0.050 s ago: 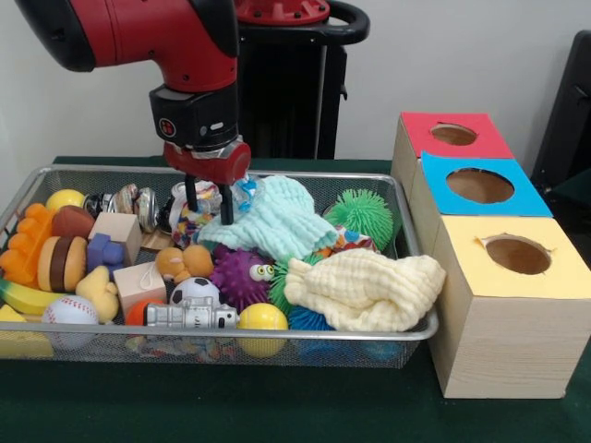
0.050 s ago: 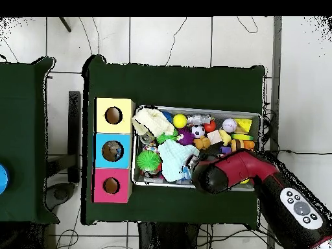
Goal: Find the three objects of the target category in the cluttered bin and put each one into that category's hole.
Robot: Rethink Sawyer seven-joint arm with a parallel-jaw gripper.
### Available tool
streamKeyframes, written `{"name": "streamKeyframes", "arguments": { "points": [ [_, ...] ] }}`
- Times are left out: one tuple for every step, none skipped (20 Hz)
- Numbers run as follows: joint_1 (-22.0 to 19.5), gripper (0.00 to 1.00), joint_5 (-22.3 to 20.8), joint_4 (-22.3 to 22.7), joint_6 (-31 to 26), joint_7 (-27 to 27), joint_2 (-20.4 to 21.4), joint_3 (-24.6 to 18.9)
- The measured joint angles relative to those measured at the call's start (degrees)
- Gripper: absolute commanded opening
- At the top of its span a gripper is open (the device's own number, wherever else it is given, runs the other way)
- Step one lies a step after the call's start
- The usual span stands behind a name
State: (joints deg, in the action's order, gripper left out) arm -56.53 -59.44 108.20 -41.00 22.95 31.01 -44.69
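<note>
A Sawyer arm lowers its gripper (image 1: 209, 201) into a wire basket (image 1: 406, 328) crammed with toys. The two dark fingers (image 1: 191, 195) stand a little apart with nothing gripped, their tips down at the edge of a pale blue knitted cloth (image 1: 277, 221), against a clear pouch of small coloured bits (image 1: 194, 221). A cream cloth (image 1: 365, 291) lies draped over the near right corner, with a green spiky ball (image 1: 362, 214) behind it and a purple spiky ball (image 1: 235, 275) beside. Just right of the basket stand three wooden boxes, each with a hole: red (image 1: 452, 135), blue (image 1: 480, 186), yellow (image 1: 517, 255).
</note>
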Motion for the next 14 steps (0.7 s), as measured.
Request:
{"name": "streamKeyframes", "arguments": {
  "points": [
    [0.05,1.00,0.00,0.00,0.00,0.00,-0.02,0.10],
    [0.10,1.00,0.00,0.00,0.00,0.00,-0.03,0.19],
    [0.19,1.00,0.00,-0.03,0.00,0.00,-0.08,0.27],
    [0.27,1.00,0.00,-0.05,0.00,0.00,-0.11,0.32],
    [0.35,1.00,0.00,-0.06,0.00,0.00,-0.15,0.38],
    [0.46,1.00,0.00,-0.06,0.00,0.00,-0.16,0.47],
    [0.68,1.00,0.00,-0.08,0.00,0.00,-0.15,0.65],
    [0.84,1.00,0.00,-0.09,0.00,0.00,-0.16,0.78],
    [0.91,1.00,0.00,-0.10,0.00,0.00,-0.15,0.83],
    [1.03,1.00,0.01,-0.10,0.00,0.00,-0.15,0.91],
    [1.17,1.00,0.00,-0.10,0.00,0.00,-0.15,1.01],
    [1.26,1.00,0.01,-0.11,0.00,0.00,-0.15,1.09],
    [1.43,1.00,0.01,-0.15,0.01,0.00,-0.15,1.25],
    [1.51,1.00,0.01,-0.17,0.01,0.00,-0.15,1.37]
  ]
}}
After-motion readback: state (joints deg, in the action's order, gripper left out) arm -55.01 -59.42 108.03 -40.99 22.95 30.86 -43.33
